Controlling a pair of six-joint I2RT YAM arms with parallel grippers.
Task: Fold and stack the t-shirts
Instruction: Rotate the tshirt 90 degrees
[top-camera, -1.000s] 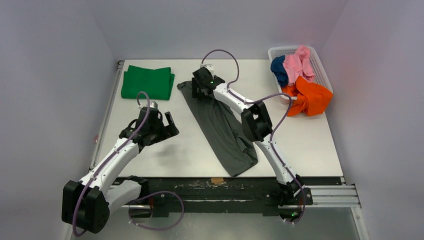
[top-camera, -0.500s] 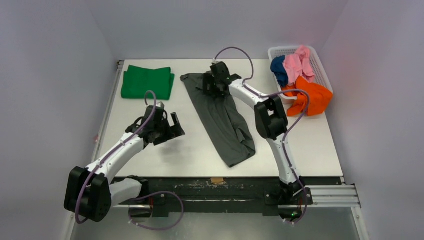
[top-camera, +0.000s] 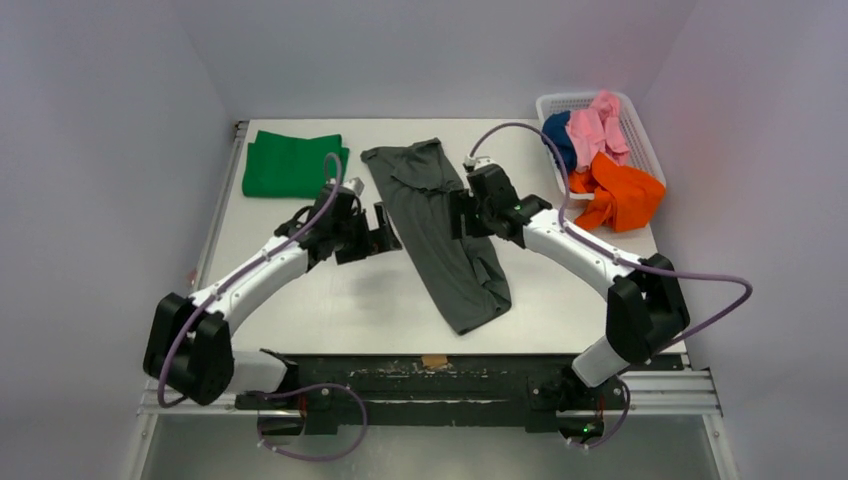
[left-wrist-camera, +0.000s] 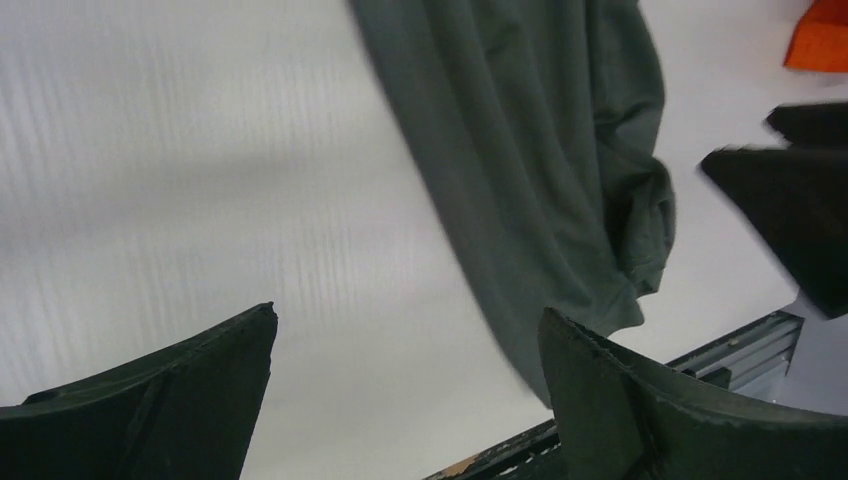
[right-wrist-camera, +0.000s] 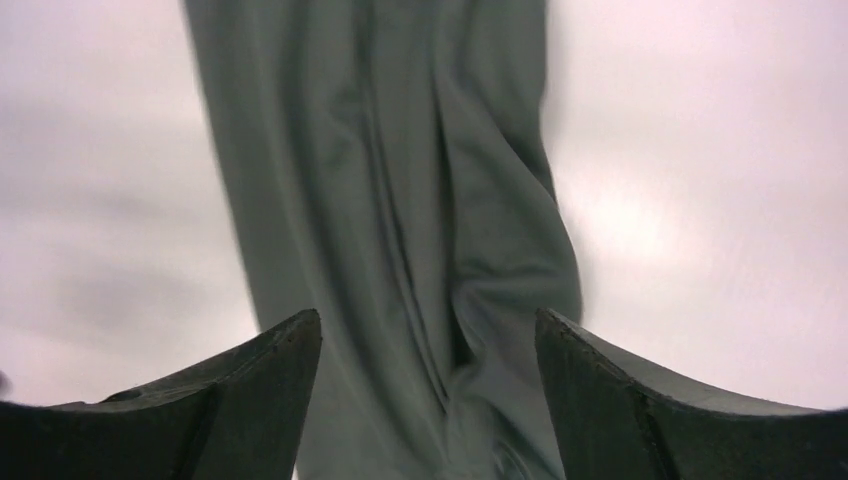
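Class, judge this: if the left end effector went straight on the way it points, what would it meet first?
Probably the dark grey t-shirt, though bare table beside it may come first; depth is unclear.

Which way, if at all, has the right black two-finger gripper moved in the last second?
Yes. The right gripper went rightward and toward the near edge, away from the folded bright green cloth t-shirt.
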